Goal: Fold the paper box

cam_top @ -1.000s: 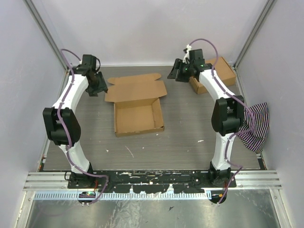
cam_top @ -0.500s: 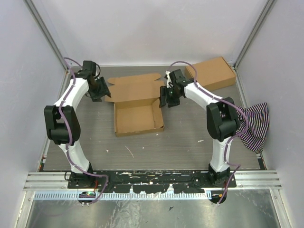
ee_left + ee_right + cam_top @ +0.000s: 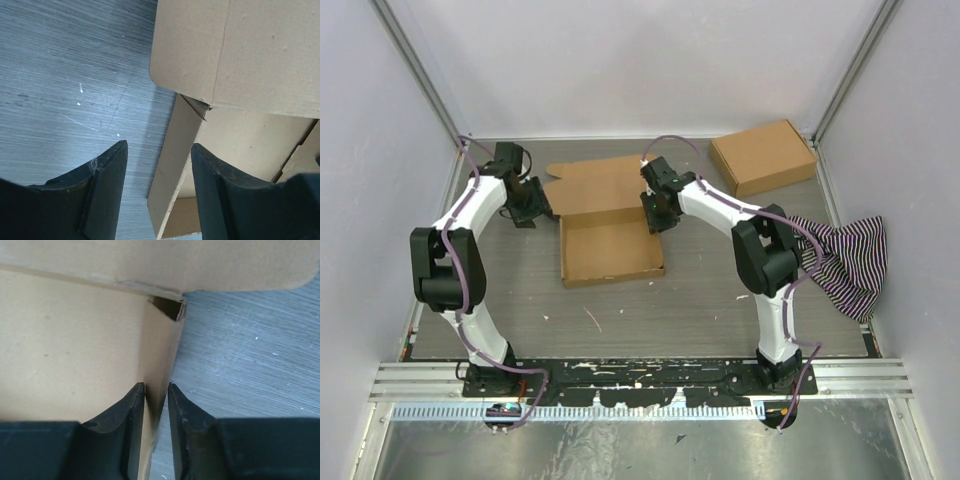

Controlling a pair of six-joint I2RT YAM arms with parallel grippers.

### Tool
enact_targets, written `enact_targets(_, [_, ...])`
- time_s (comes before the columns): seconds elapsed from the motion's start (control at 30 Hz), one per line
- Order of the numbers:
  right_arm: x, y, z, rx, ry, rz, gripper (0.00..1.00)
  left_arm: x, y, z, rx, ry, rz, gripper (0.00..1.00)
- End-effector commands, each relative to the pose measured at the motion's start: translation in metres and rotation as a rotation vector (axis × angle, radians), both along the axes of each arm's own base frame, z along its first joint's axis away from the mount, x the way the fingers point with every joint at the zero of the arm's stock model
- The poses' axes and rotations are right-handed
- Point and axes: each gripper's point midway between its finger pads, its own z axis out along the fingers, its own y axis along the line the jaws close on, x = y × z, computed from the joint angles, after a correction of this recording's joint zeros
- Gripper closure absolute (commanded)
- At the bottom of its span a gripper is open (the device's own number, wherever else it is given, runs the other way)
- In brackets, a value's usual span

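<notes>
Top external: paper box [image 3: 610, 225] at mid-table, open tray near, lid panel flat on the far side. Left gripper [image 3: 532, 200] at its far-left corner, right gripper [image 3: 658, 212] at its far-right corner. Flat brown carton [image 3: 762, 157] far right; striped cloth [image 3: 845, 262] at the right edge.

Left wrist: jaws wide apart, straddling the box's left wall, gripping nothing.

Right wrist: jaws narrowed onto the right wall, a finger [image 3: 132, 425] against each face.
</notes>
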Motion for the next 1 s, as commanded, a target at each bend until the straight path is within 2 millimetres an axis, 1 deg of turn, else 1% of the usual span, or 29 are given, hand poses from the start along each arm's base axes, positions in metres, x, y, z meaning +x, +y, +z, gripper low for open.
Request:
enact_targets(0.0, [0.006,-0.007,-0.005,-0.142,-0.022,-0.038,0.76,0.001,0.0,0.018,-0.003,-0.068,-0.012,0.4])
enact_targets(0.1, [0.002,-0.017,-0.018,-0.23,0.0,-0.08,0.98,0.001,0.001,0.023,0.003,-0.08,-0.015,0.41])
enact_targets(0.17, [0.003,-0.03,-0.021,-0.306,-0.02,-0.133,0.99,0.001,0.002,0.027,0.009,-0.089,-0.016,0.42])
enact_targets(0.27, [0.001,-0.039,-0.019,-0.371,-0.044,-0.173,0.99,0.0,0.005,0.032,0.023,-0.101,-0.01,0.42])
enact_targets(0.37, [-0.002,-0.041,-0.025,-0.405,-0.042,-0.185,0.99,-0.002,0.006,0.035,0.027,-0.109,-0.009,0.43])
enact_targets(0.5, [-0.007,-0.04,-0.045,-0.4,-0.01,-0.197,0.99,-0.003,0.004,0.033,0.012,-0.111,-0.011,0.43])
enact_targets(0.57, [-0.011,-0.035,-0.054,-0.374,0.006,-0.193,0.99,-0.003,0.002,0.034,0.004,-0.113,-0.013,0.44])
enact_targets(0.6, [-0.013,-0.033,-0.058,-0.361,0.016,-0.19,0.98,-0.004,0.002,0.035,0.001,-0.114,-0.014,0.44])
enact_targets(0.67, [-0.018,-0.028,-0.064,-0.33,0.042,-0.178,0.93,-0.003,0.001,0.034,-0.002,-0.115,-0.015,0.44])
enact_targets(0.7, [-0.02,-0.026,-0.066,-0.316,0.049,-0.177,0.87,-0.004,0.001,0.033,-0.001,-0.112,-0.015,0.44])
enact_targets(0.77, [-0.022,-0.025,-0.06,-0.295,0.039,-0.179,0.67,-0.003,0.001,0.034,-0.002,-0.113,-0.014,0.44])
enact_targets(0.8, [-0.022,-0.025,-0.056,-0.287,0.029,-0.182,0.63,-0.003,0.001,0.035,-0.001,-0.114,-0.014,0.44])
enact_targets(0.9, [-0.025,-0.027,-0.041,-0.266,0.017,-0.175,0.56,-0.003,0.002,0.037,0.004,-0.12,-0.012,0.44])
enact_targets(0.97, [-0.03,-0.027,-0.034,-0.257,0.026,-0.159,0.55,-0.003,0.002,0.037,0.004,-0.12,-0.012,0.44])
